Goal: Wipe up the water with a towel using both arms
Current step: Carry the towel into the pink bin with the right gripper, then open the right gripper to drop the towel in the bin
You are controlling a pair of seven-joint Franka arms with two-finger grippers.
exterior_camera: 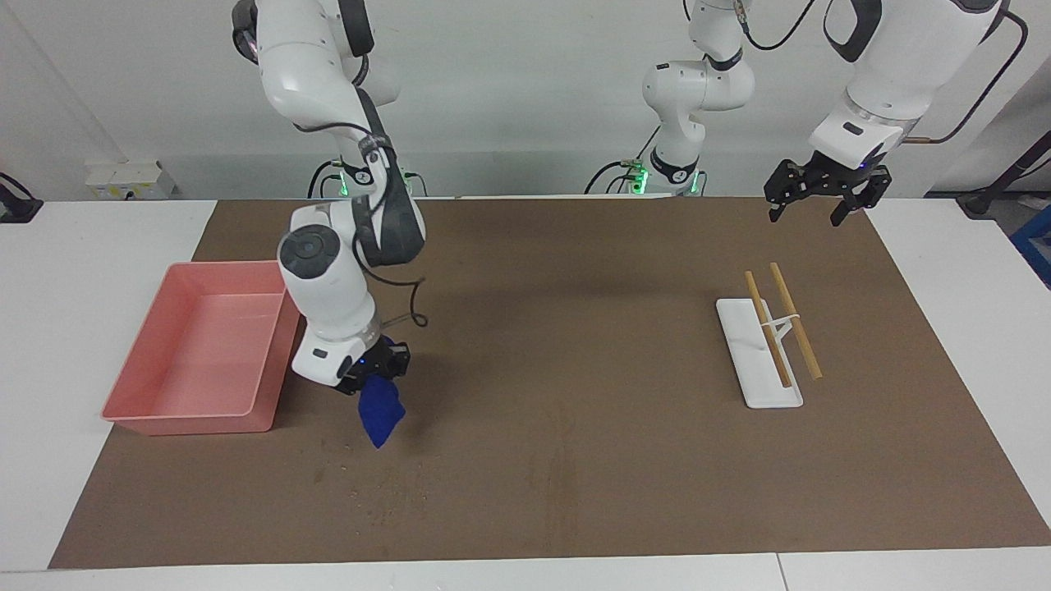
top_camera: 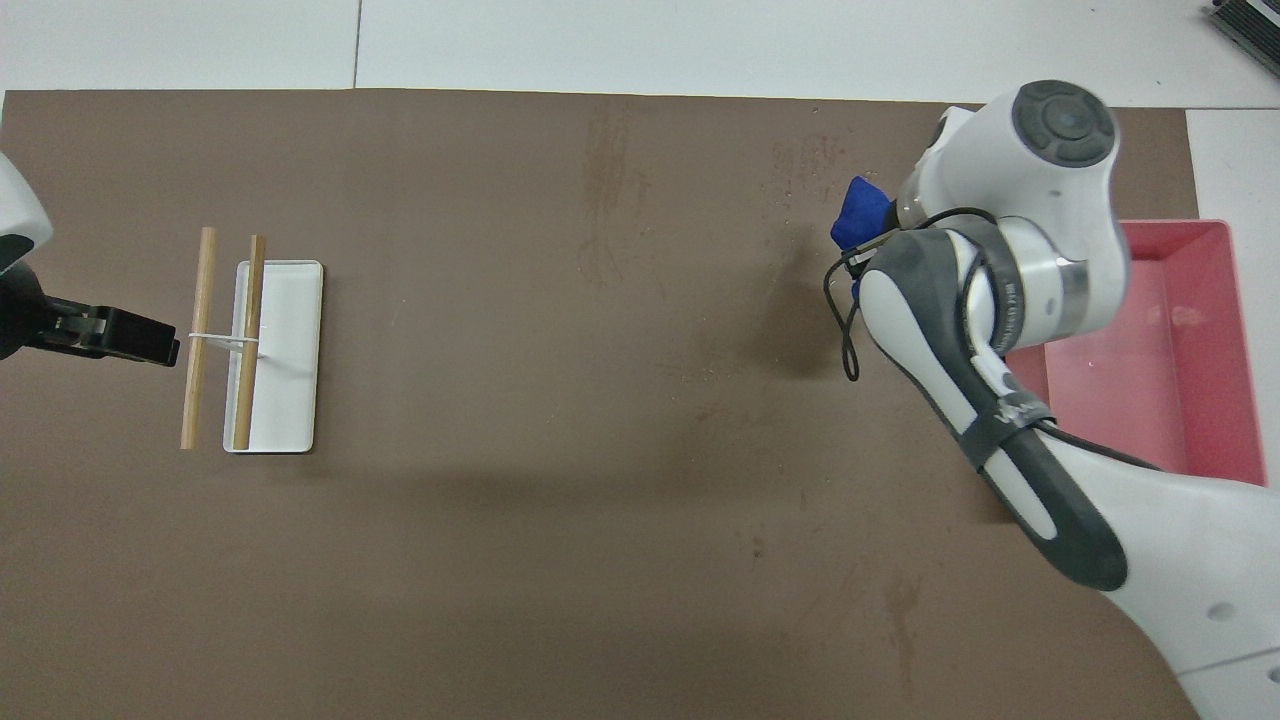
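Left gripper (exterior_camera: 821,197): my waiting arm, hanging in the air with jaws spread wide and nothing in them, over the mat's edge at my left arm's end.
Right gripper (exterior_camera: 371,371): clamped tight on the towel, just beside the pink tray (exterior_camera: 139,410).
Towel (exterior_camera: 380,414): a blue bunch dangling from my right fingers, its tip low over the brown mat (exterior_camera: 575,328).
White plate (exterior_camera: 751,369): toward my left arm's end, two wooden sticks (exterior_camera: 780,324) running lengthwise, one over it and one beside it.
Wet specks (exterior_camera: 378,492): scattered on the mat, farther from me than the towel.
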